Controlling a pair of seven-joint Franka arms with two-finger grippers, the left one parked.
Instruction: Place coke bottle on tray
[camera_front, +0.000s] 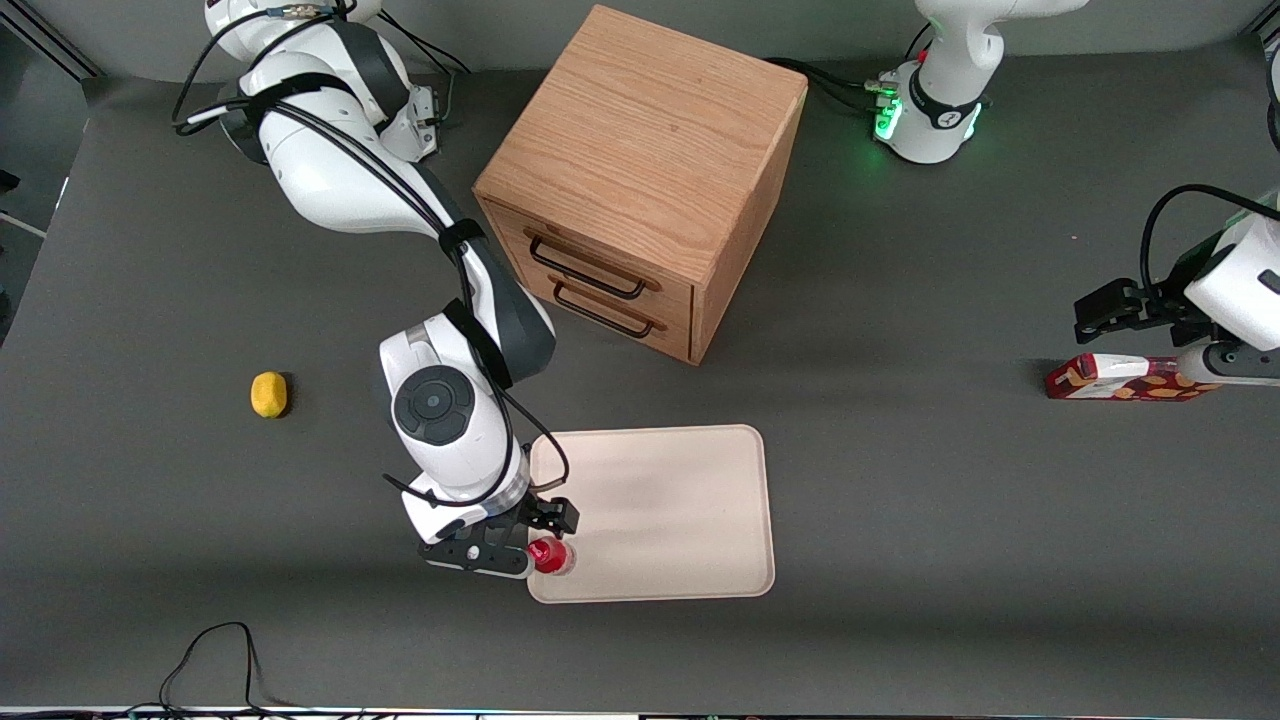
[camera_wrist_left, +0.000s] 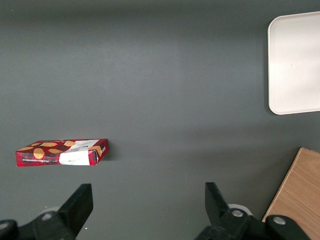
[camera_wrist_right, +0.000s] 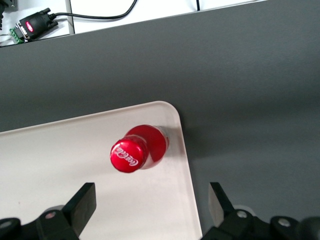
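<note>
Coke bottle (camera_front: 551, 556) stands upright on tray (camera_front: 680, 500), in tray's corner nearest front cam, lower centre of front frame. Gripper (camera_front: 530, 540) hovers right above it, fingers (camera_wrist_right: 82, 202) spread wide, not touching bottle. Wooden drawer cabinet (camera_front: 640, 180) upper centre; lemon (camera_front: 268, 393) mid-left on worktop (camera_front: 900, 600); red carton (camera_front: 1125, 378) at right edge.

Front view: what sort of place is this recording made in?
Probably a robotics lab bench, not a home: robot arms bolted to a dark grey table, loose props such as a wooden drawer box, and the open pincer above a coke bottle standing on a tray.
</note>
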